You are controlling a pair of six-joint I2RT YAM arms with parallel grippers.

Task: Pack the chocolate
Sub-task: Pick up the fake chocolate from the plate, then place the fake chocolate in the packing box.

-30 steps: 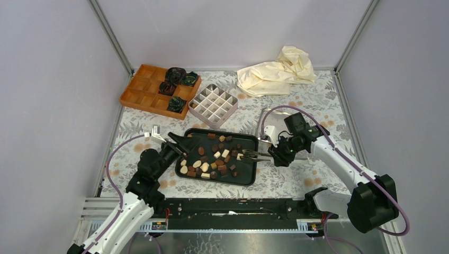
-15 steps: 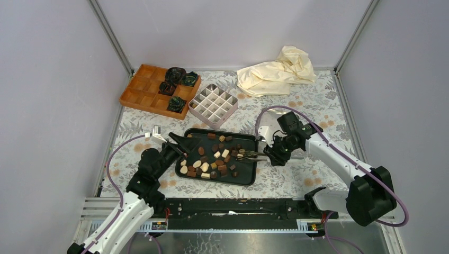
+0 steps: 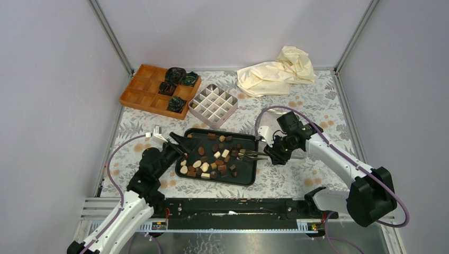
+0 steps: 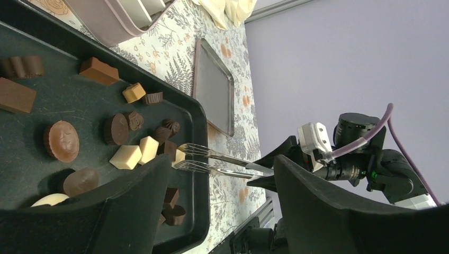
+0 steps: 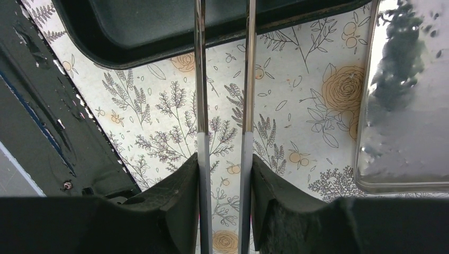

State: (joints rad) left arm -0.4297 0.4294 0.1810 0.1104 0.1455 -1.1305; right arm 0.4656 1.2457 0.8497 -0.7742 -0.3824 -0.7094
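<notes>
worktop (image 3: 296, 106) is showing white with grey fern and orange rose print. tray (image 3: 247, 174) is reading black. chocolate (image 3: 205, 167) is coming up dark brown, light brown, cream. divider box (image 3: 142, 84) is showing orange; grid box (image 3: 213, 106) is looking pale pink, possibly grey.

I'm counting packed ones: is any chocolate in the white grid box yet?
Yes, one cell of the white grid box holds a chocolate; the other chocolate lies on the black tray.

Matt black tray (image 3: 244, 178), polished metal prongs (image 5: 200, 79), smooth chocolate (image 4: 62, 141), crumpled soft cloth (image 3: 275, 71), matt orange box (image 3: 138, 91).
</notes>
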